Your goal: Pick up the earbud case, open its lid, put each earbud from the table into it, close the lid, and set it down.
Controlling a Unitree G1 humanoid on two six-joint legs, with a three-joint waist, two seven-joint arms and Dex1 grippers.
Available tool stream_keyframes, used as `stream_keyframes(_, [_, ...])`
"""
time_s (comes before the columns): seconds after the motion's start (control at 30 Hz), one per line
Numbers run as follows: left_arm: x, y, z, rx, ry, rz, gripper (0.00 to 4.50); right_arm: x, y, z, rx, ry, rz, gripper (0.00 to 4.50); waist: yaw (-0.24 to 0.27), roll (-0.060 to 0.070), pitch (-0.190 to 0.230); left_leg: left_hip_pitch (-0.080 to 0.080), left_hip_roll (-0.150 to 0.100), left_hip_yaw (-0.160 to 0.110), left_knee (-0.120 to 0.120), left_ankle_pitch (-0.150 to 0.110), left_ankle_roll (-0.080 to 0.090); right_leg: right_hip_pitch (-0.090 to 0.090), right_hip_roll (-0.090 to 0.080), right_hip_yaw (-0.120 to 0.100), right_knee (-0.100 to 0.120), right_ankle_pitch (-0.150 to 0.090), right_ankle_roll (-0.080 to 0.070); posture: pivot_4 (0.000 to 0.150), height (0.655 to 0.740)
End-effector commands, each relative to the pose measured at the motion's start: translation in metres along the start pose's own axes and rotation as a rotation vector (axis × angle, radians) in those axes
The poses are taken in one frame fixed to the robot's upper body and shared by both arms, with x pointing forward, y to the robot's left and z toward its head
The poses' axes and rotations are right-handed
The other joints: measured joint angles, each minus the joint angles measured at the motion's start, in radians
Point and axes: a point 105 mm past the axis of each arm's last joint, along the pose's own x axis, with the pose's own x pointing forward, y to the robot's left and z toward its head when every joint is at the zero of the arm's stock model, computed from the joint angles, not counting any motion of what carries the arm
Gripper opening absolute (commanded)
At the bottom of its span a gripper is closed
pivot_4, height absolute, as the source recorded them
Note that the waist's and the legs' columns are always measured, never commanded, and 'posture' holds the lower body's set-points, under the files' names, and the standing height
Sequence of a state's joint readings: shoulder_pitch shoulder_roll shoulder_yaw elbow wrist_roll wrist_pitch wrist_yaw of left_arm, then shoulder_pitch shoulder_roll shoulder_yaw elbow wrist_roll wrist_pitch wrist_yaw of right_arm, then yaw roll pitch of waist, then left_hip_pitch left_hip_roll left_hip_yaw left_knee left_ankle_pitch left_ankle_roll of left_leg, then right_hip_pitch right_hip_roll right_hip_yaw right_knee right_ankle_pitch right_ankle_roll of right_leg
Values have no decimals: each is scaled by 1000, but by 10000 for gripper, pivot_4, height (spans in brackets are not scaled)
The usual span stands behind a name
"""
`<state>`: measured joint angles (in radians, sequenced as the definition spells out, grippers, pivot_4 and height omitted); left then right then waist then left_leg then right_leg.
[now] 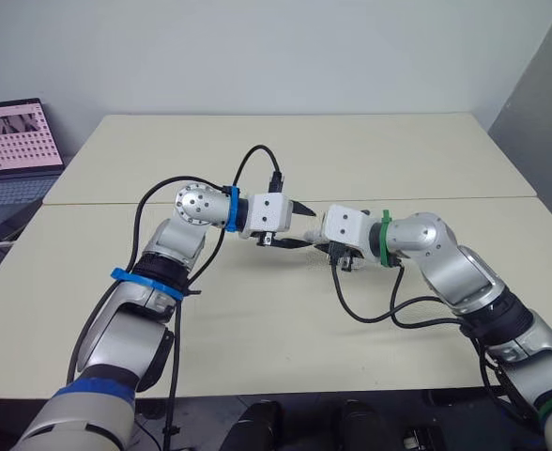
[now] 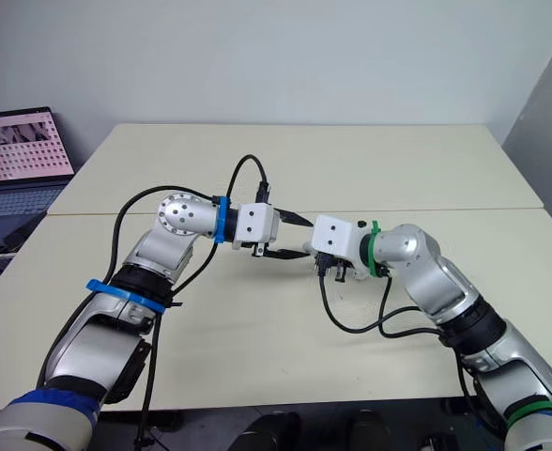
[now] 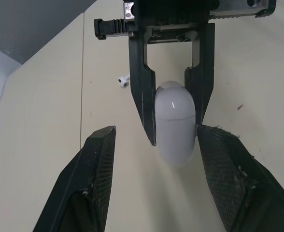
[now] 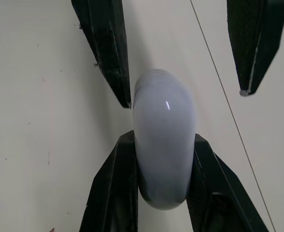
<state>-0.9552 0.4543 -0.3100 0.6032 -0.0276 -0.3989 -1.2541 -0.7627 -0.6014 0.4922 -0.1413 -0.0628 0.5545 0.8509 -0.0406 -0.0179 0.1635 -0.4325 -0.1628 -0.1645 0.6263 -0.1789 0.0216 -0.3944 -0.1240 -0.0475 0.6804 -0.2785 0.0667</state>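
Over the middle of the cream table (image 2: pixel 398 169) the two arms meet tip to tip. The left gripper (image 2: pixel 308 240), fingers spread, points at the right gripper (image 2: pixel 315 257). An open laptop (image 2: pixel 13 160) stands off the table's left edge, its screen lit.

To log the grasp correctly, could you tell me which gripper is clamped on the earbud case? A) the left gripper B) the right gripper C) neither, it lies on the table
B: the right gripper has its fingers pressed on both sides of the earbud case, while the left gripper is open facing it.
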Motion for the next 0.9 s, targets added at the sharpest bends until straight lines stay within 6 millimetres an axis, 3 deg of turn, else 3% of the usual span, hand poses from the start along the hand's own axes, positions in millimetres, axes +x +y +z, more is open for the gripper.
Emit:
stream_keyframes(0.03, [2,9,10,53,-5,-4,27301,-6,-9,19,-51,-38,-33,8671,0,0,0,0,0,0,0,0,0,0,0,0,0,0,0,1500,7400])
stream_keyframes(0.17, [4,6,6,65,21,-22,27301,-7,-10,22,-52,-39,-41,8671,0,0,0,0,0,0,0,0,0,0,0,0,0,0,0,1500,7400])
stream_keyframes(0.27, [4,4,1,57,41,-31,21409,-7,-10,22,-51,-37,-41,8671,0,0,0,0,0,0,0,0,0,0,0,0,0,0,0,1500,7400])
stream_keyframes(0.37, [4,3,-2,44,56,-45,11295,-8,-11,20,-52,-30,-45,8671,1,0,0,0,0,0,0,0,0,0,0,0,0,0,0,1500,7400])
stream_keyframes(0.43, [4,4,-1,43,51,-42,7307,-8,-11,20,-53,-28,-46,8671,1,0,0,0,0,0,0,0,0,0,0,0,0,0,0,1500,7400])
stream_keyframes(0.63, [7,8,3,-9,14,-18,7330,-9,-14,25,-45,-50,-62,8671,1,0,0,0,0,0,0,0,0,0,0,0,0,0,0,1500,7400])
stream_keyframes(0.77, [2,7,0,-134,-14,-11,7330,-17,-20,26,13,-93,-97,21516,0,0,0,0,0,0,0,0,0,0,0,0,0,0,0,1500,7400])
stream_keyframes(0.9, [-10,10,-7,-448,-93,36,7330,-40,-26,30,107,-170,-161,36283,0,0,0,0,0,0,1,0,0,0,0,0,0,0,0,1500,7400])
